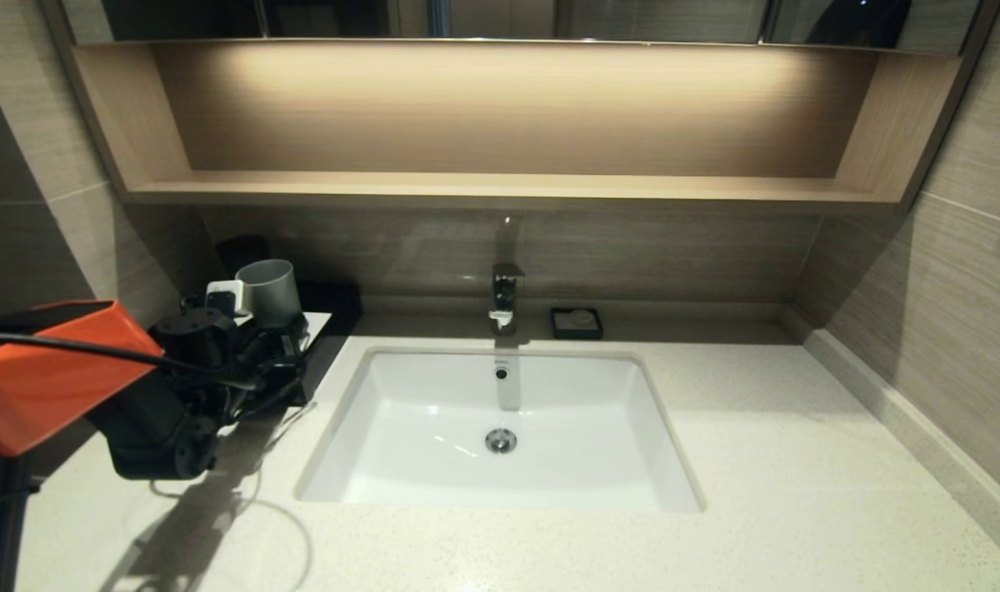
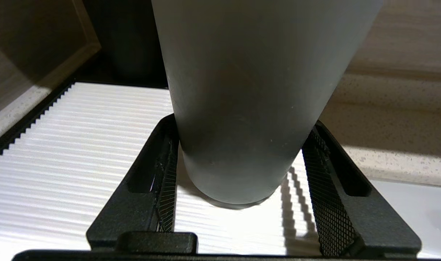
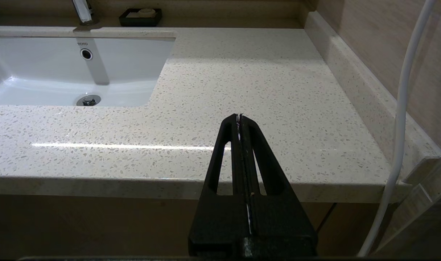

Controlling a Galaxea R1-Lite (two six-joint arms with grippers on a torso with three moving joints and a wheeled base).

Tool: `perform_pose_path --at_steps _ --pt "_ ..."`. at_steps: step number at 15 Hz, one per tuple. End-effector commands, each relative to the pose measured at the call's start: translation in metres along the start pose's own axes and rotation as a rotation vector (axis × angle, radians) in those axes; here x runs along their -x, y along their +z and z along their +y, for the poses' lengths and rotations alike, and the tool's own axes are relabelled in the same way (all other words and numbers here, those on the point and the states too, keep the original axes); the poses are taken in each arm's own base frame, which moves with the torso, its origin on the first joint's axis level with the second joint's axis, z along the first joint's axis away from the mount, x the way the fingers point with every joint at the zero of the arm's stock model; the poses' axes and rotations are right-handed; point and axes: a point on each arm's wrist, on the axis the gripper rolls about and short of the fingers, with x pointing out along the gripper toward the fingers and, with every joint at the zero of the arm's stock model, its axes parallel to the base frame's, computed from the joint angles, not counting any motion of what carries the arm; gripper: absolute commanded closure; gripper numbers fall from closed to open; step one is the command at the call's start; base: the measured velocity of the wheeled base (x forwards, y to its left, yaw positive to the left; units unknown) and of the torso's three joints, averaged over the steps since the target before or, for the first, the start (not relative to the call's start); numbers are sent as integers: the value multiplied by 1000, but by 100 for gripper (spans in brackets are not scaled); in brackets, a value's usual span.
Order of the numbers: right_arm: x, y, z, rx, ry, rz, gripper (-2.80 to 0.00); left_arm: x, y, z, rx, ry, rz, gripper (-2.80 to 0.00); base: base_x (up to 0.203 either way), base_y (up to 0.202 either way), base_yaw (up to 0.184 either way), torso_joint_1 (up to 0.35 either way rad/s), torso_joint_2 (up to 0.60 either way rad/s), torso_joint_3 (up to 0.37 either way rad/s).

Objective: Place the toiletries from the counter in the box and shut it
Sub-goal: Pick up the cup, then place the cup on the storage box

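The grey cup (image 1: 268, 289) stands on the white ribbed top panel of the black box (image 1: 319, 322) at the back left of the counter (image 1: 755, 460). My left gripper (image 1: 282, 341) is around the cup. In the left wrist view its fingers (image 2: 162, 170) press the cup (image 2: 242, 90) from both sides, and the cup's base rests at the panel (image 2: 79, 152). My right gripper (image 3: 239, 116) is shut and empty over the counter's front right edge (image 3: 260, 79), outside the head view. No sticks or sachet show in any view. The box's drawer front is hidden by my arm.
A white sink (image 1: 385, 427) is set in the middle of the counter, with a faucet (image 1: 506, 296) behind it. A small black soap dish (image 1: 576, 322) sits right of the faucet. A wooden shelf (image 1: 500, 187) runs above. Walls close in on both sides.
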Motion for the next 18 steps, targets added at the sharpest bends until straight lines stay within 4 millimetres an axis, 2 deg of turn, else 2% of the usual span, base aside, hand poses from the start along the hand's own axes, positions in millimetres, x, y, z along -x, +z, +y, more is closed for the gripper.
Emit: perform_pose_path --at_steps 1,9,18 --pt "0 0 0 1 0 0 0 -3 6 1 3 6 -37 0 0 0 0 0 0 0" --pt "0 0 0 1 0 0 0 -13 17 5 3 13 -71 0 0 0 0 0 0 0" --pt "0 0 0 1 0 -1 0 -45 31 8 4 26 -46 0 0 0 0 0 0 0"
